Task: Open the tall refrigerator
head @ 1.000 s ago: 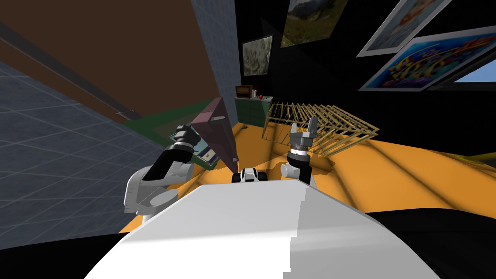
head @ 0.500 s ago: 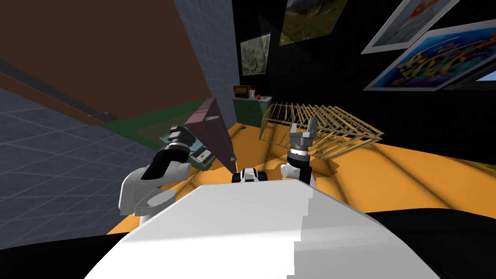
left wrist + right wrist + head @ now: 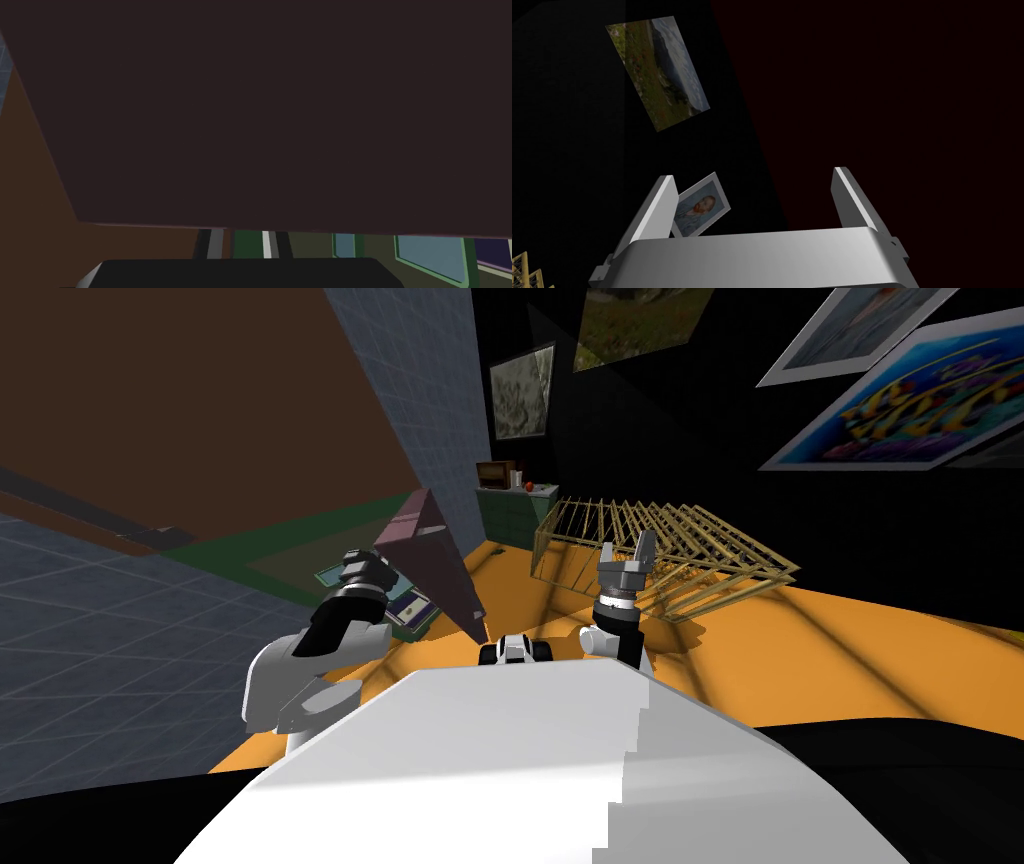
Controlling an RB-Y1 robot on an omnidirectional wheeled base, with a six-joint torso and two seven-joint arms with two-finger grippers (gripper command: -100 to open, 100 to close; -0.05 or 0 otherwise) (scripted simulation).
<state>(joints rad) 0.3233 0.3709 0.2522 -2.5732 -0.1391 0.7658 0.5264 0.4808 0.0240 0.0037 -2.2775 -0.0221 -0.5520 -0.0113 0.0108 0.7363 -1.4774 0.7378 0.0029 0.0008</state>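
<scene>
Grippers | right gripper (image 3: 628,551) spread; left gripper (image 3: 368,566) close to mauve panel (image 3: 437,550), perhaps refrigerator door; its state unclear

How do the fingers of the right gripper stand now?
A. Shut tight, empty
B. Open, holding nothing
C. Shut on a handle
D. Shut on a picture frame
B: the right gripper has its two fingers standing wide apart in the right wrist view, and they grip nothing.
</scene>
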